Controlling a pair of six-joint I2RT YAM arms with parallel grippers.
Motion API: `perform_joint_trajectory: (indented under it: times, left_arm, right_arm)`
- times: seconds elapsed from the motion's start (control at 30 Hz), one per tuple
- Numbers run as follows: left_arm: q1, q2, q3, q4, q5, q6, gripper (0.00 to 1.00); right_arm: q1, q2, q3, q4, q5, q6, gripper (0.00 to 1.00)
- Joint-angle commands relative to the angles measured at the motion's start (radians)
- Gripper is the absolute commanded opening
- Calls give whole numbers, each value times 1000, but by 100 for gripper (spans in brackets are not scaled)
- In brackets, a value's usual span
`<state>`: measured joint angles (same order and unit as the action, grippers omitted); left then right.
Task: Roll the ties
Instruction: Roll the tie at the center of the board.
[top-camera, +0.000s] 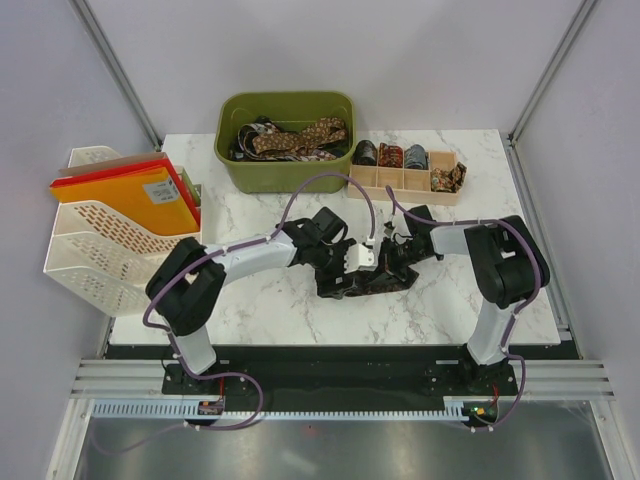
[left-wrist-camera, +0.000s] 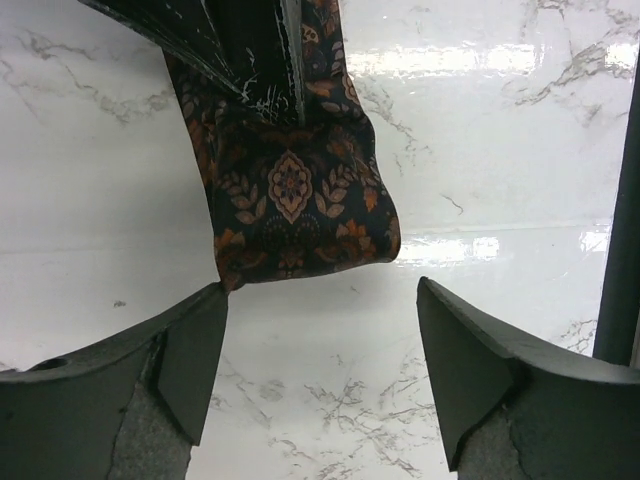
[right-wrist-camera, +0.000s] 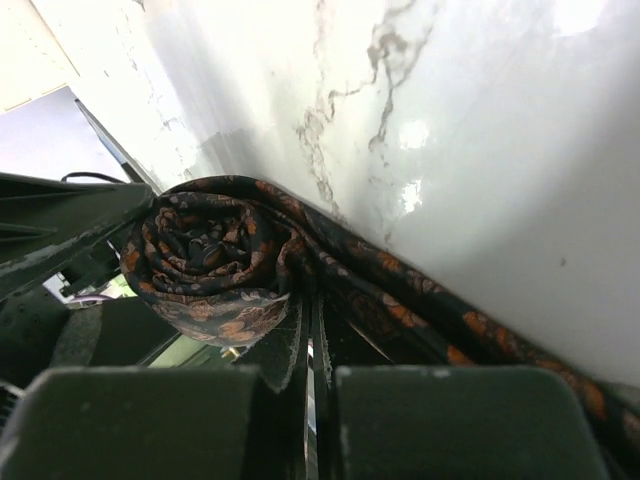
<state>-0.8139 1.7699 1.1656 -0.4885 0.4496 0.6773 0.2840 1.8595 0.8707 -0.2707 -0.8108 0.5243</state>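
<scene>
The right jaws are pressed together, pinching the dark orange-patterned tie (right-wrist-camera: 215, 265) just beside its rolled end. The left jaws are spread wide and hold nothing; one fingertip (left-wrist-camera: 205, 320) sits at a corner of the rolled end of the tie. The tie lies mid-worktop (top-camera: 250, 310), between both arms. Behind it stand a green bin (top-camera: 285, 172) of loose ties (top-camera: 300, 135) and a divided tray (top-camera: 400, 184) holding rolled ties (top-camera: 390, 155).

tie (left-wrist-camera: 290, 195): dark ground, orange-brown floral medallion print
surface (top-camera: 270, 310): white marble, grey veins
bin (top-camera: 285, 175): olive green
folders (top-camera: 130, 190): orange, red
cables (top-camera: 325, 178): purple
</scene>
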Motion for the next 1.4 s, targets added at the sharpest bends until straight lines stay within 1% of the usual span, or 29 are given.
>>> perform_joint_trajectory:
  times: [0.0,0.17,0.27,0.37,0.4,0.5,0.57,0.83,0.93,1.1,1.27,1.3,1.37]
  left_arm:
    - [2,-37,-43,85,27,-1,86]
    - [-2,-13,-57,185,-5,-15,92]
    - [-7,6,-40,205,-6,-7,91]
    - [-18,17,-20,202,6,-1,82]
    - [-24,19,-17,200,9,-1,75]
    - [-33,36,15,191,9,-15,64]
    - [-36,51,26,191,8,-25,61]
    - [-62,114,103,191,-25,-90,59]
    - [-65,155,138,188,-49,-133,58]
    - [-64,221,172,131,-65,-194,55]
    - [-65,244,170,84,-91,-209,49]
    - [-65,249,172,64,-98,-217,48]
    - [-65,269,186,36,-106,-225,43]
  right_arm:
    - [-3,56,14,-15,154,-46,0]
    - [3,66,19,-5,150,-40,0]
    - [12,75,16,8,154,-29,0]
    - [26,81,16,25,154,-14,0]
    - [33,90,17,31,150,-10,0]
    - [49,110,31,44,141,3,0]
    - [56,122,40,51,133,14,0]
    - [70,132,44,76,105,40,0]
    - [70,130,30,116,79,74,0]
    - [70,99,-4,208,42,144,0]
    - [47,58,-9,219,-1,164,5]
    - [38,50,-4,212,-4,158,8]
    - [15,20,10,171,-8,145,11]
